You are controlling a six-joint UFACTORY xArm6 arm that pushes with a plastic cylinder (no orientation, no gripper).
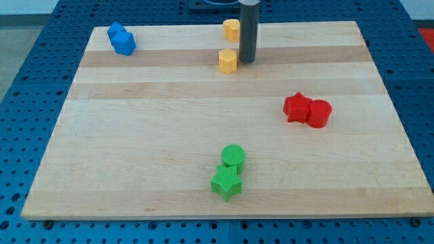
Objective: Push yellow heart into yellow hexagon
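A yellow block that looks like the hexagon lies near the view's top centre of the wooden board. A second yellow block, apparently the heart, lies just above it near the board's top edge, with a small gap between the two. My dark rod comes down from the view's top. My tip rests on the board right beside the hexagon, on its right side. The rod's shaft stands next to the heart's right side and partly covers it.
Two blue blocks sit touching at the top left corner. A red star touches a red cylinder at the right. A green cylinder touches a green star at the bottom centre.
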